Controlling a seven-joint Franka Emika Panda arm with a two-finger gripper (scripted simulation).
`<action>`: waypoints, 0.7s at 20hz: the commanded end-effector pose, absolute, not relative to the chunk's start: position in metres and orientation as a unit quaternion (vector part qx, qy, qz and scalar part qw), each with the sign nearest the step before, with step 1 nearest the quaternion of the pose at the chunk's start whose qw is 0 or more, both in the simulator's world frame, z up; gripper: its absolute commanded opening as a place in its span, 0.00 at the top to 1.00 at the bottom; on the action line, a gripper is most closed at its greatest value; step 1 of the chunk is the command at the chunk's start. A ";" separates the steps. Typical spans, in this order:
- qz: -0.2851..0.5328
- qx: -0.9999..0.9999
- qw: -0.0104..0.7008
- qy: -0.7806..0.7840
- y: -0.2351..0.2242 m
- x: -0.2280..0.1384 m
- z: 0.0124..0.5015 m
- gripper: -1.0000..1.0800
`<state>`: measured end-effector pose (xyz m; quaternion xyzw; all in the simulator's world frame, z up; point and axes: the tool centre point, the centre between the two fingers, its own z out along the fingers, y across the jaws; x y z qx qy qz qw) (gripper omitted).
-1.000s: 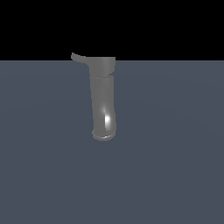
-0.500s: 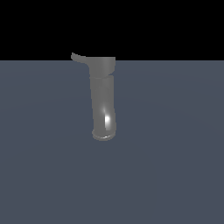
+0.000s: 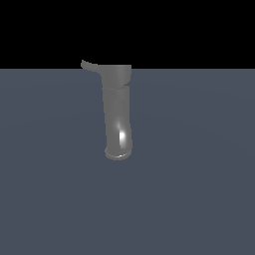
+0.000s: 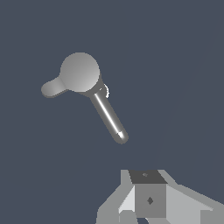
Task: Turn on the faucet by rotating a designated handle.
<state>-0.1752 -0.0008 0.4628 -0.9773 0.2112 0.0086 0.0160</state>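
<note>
Standing upright on the dark blue-grey desk [image 3: 199,199], the faucet [image 3: 117,114] shows in the exterior view as a tall glossy grey cylinder with a wider collar near its top and a rounded rim at its lower end. The handle [image 3: 89,65], a short thin lever with an upturned tip, projects from the collar toward the exterior view's left. No arm appears in that view. In the wrist view the faucet [image 4: 89,89] is seen from above, its round cap nearest the camera, with the handle [image 4: 52,89] sticking out sideways. The end effector [image 4: 148,199] hangs well apart from the faucet, touching nothing; whether its fingers are spread or closed cannot be told.
</note>
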 end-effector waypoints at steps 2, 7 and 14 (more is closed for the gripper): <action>0.009 -0.968 0.015 0.249 0.004 -0.158 0.456 1.00; 0.009 -0.954 0.014 0.301 0.012 -0.134 0.444 1.00; 0.009 -0.928 0.012 0.372 0.026 -0.102 0.426 1.00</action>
